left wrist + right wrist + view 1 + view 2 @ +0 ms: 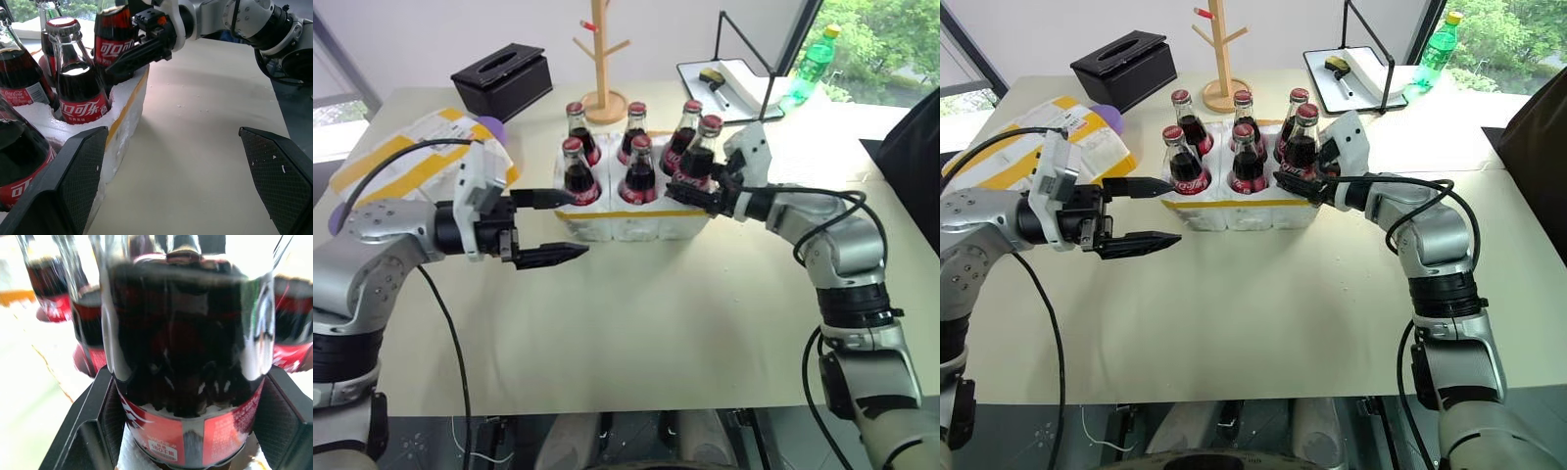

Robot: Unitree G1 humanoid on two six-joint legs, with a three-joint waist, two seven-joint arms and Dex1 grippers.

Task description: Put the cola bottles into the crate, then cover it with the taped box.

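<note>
On the table's left lies the taped box (pixel 406 157); the left gripper (pixel 548 227) hangs spread beside the crate (pixel 631 217), where the right gripper (pixel 690 191) pinches the sixth of the cola bottles (pixel 702 149)

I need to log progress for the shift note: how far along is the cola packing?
Five cola bottles already stand in the crate. The sixth bottle is in hand: the right gripper is shut on it at the crate's near right well, not yet released. The left gripper waits open beside the crate. Left: covering it with the taped box, lying behind the left arm.
</note>
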